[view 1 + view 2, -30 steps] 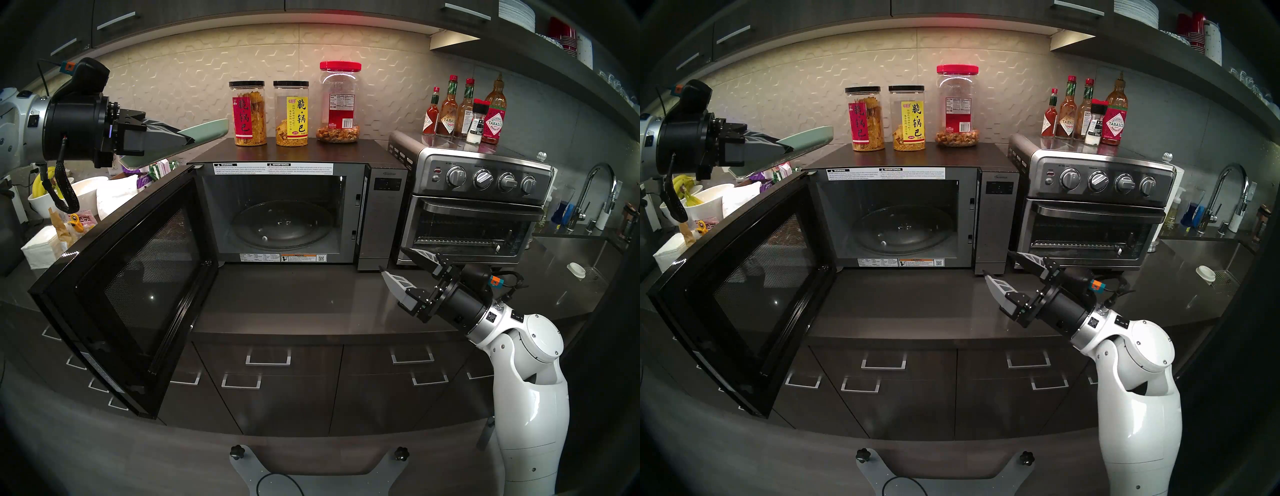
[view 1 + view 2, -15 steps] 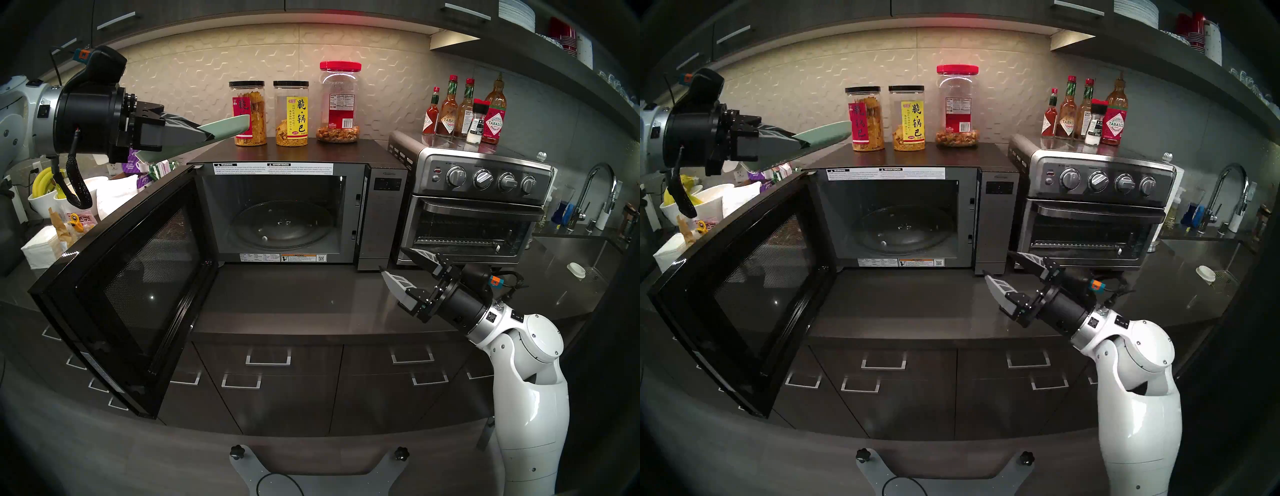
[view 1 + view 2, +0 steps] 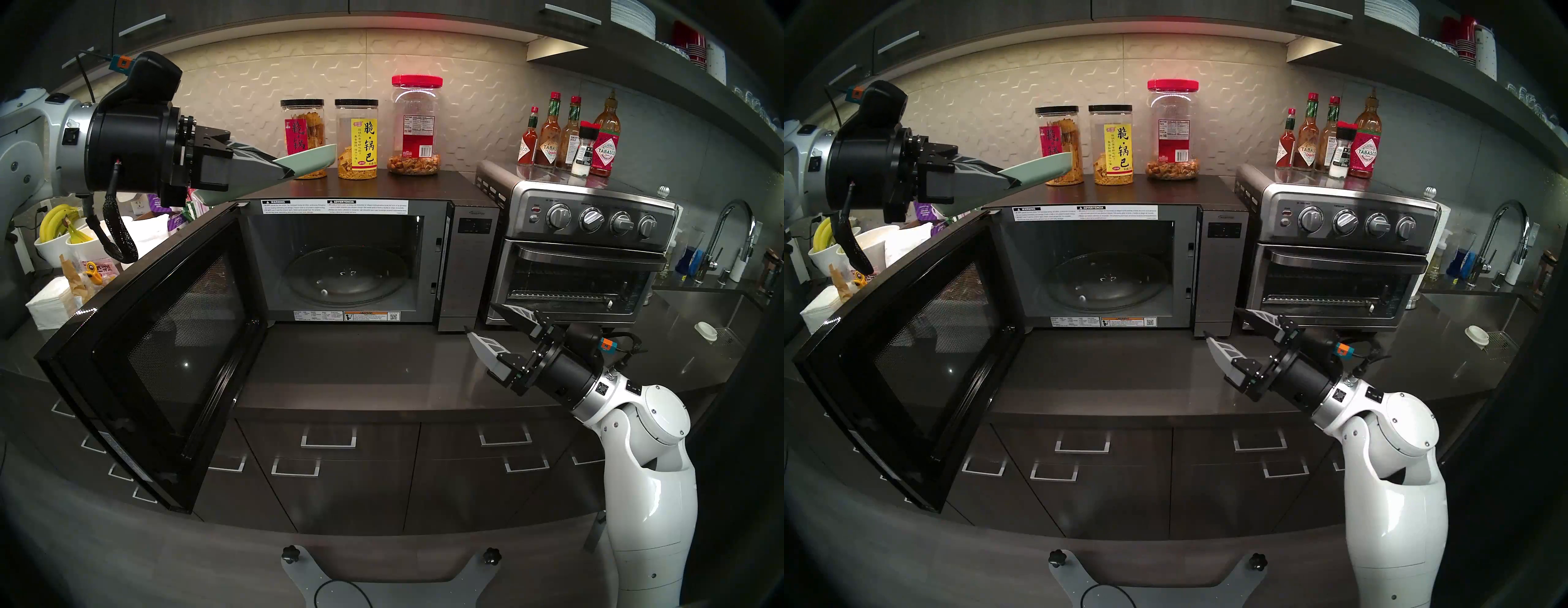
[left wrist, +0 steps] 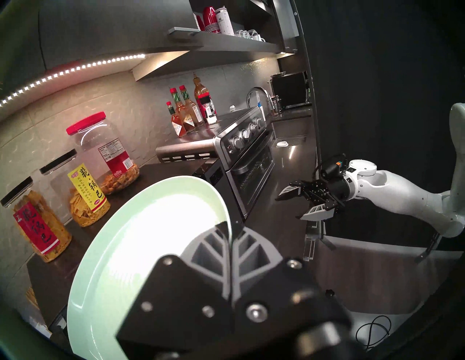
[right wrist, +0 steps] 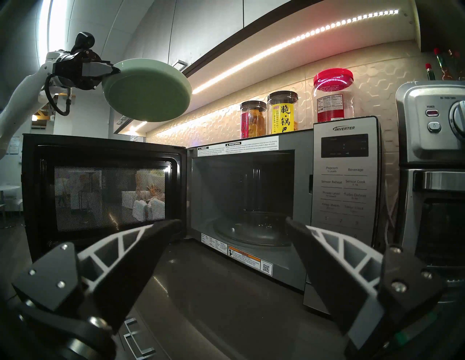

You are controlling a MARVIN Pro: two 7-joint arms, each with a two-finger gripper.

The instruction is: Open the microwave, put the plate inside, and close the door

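The left end effector (image 3: pixel 285 172) – clamped on the mint-green plate (image 3: pixel 312 159) – has carried it rightward above the open microwave (image 3: pixel 343 263); lowering into the cavity comes next. Right end effector (image 3: pixel 481 320) waits wide.

Three snack jars (image 3: pixel 356 138) stand just beyond the jaws of the left gripper (image 3: pixel 286 174), the red-lidded one farthest from them. Bananas (image 3: pixel 59 216) in a white bowl (image 3: pixel 46 250) lie behind and below those jaws. The toaster oven (image 3: pixel 581 254) sits just past the jaws of the right gripper (image 3: pixel 480 318), with sauce bottles (image 3: pixel 568 136) on top and a faucet (image 3: pixel 729 237) well off to their right.
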